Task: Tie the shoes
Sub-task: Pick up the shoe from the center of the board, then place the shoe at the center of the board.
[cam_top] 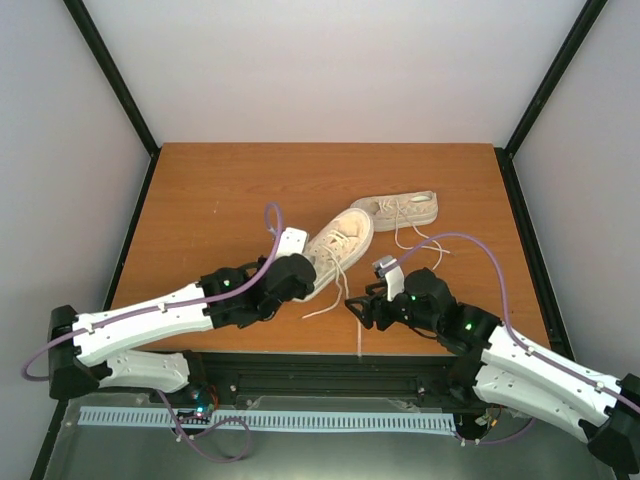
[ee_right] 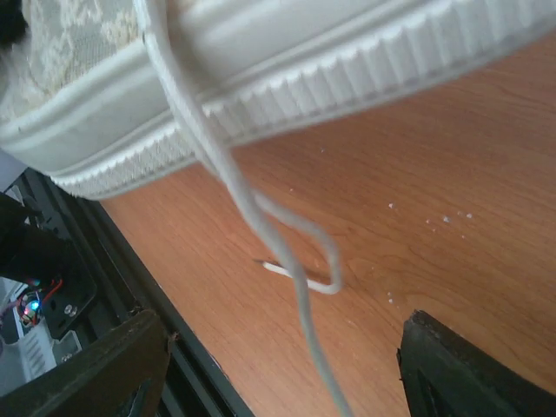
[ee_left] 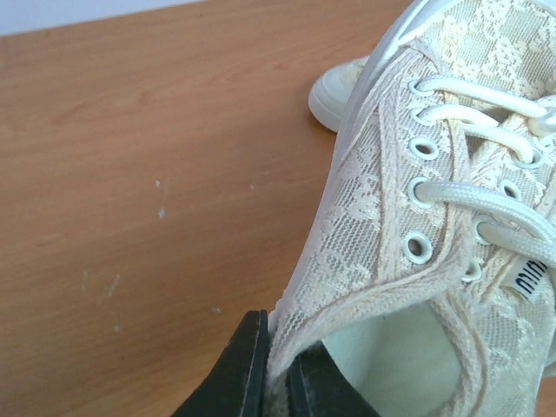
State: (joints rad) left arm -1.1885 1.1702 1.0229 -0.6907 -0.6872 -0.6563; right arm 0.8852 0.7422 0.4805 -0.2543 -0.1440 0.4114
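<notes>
Top: near shoe (cam_top: 338, 248) hangs in the air above mid-table (cam_top: 220, 200), far shoe (cam_top: 398, 208) just behind it. Left gripper (cam_top: 303, 275) at the near shoe's heel end, right gripper (cam_top: 358, 305) just beside that shoe, on its right

Left wrist: I see fingers (ee_left: 239, 373) clenched on the collar edge of the near shoe (ee_left: 382, 217)

Right wrist: fingers (ee_right: 95, 365) spread wide, gripping nothing. Lace (ee_right: 304, 330) hangs off the sole between them, touching neither
</notes>
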